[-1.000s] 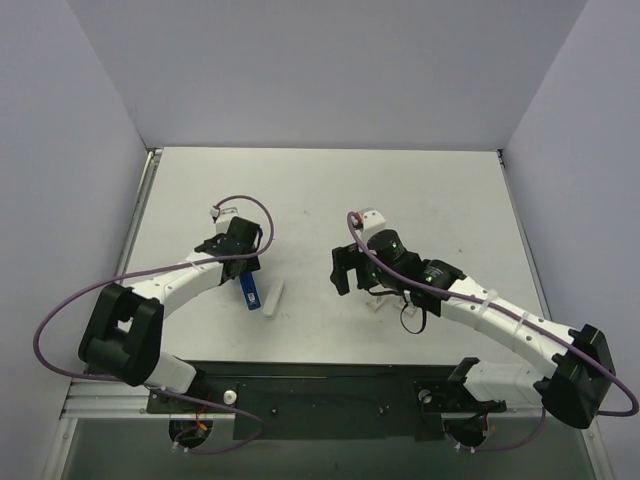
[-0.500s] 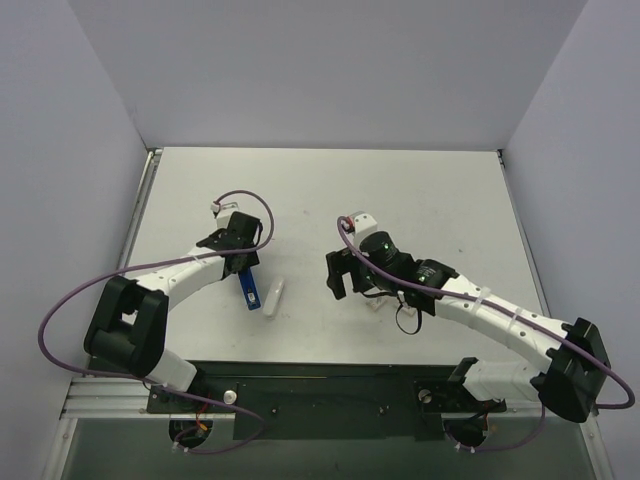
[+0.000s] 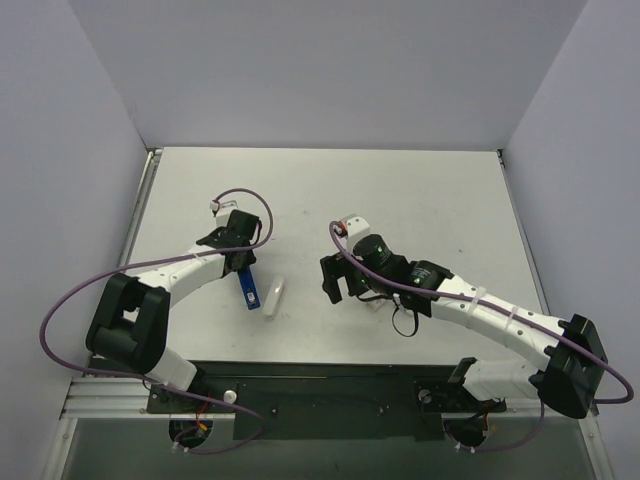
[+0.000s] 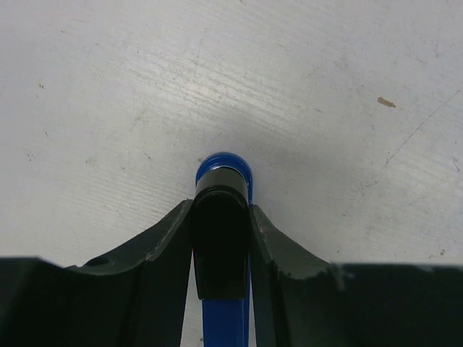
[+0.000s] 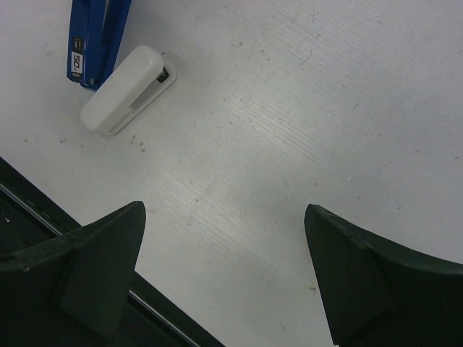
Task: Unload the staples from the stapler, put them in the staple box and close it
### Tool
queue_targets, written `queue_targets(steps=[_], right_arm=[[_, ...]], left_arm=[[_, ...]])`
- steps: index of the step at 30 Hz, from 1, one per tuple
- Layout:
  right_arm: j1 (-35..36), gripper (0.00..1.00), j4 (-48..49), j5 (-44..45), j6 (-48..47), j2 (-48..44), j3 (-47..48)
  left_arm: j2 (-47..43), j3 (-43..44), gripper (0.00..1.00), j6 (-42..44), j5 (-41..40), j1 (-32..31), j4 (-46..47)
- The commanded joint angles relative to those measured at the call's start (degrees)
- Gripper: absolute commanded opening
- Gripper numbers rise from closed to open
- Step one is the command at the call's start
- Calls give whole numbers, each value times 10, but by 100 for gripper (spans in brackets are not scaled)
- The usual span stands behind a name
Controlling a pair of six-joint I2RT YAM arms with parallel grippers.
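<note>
Stapler (image 3: 248, 290) is being pinched at its black end by the left gripper (image 4: 222, 210), fingers closed tight on it, resting on the table (image 3: 420, 200) just beside a white plastic piece (image 5: 128, 89). The right gripper (image 5: 223, 217) is hovering nearby, spread wide and holding nothing.

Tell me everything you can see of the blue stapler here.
The stapler is small, narrow and glossy blue, with a black part at one end and a white label reading 50 near the other. The left hand is shut on its black end. Its free end sits close beside a white plastic piece; whether they touch is unclear.
</note>
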Motion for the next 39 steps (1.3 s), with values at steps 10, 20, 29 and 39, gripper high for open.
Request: queue_targets(steps=[10,20,29,39], right_arm=[[15,84,-15,27,-9,-5,30],[20,82,-24,30,-2,-23,36],[22,82,-55,34,-5,-69,42],[23,82,-116,23,-28,-135,57]], left_arm=[[-27,8,0,28,15,9,43],[-139,-9,0,59,52,9,55],[-253,30,0,73,139,5,21],[-324,52,0,100,343,3,-5]])
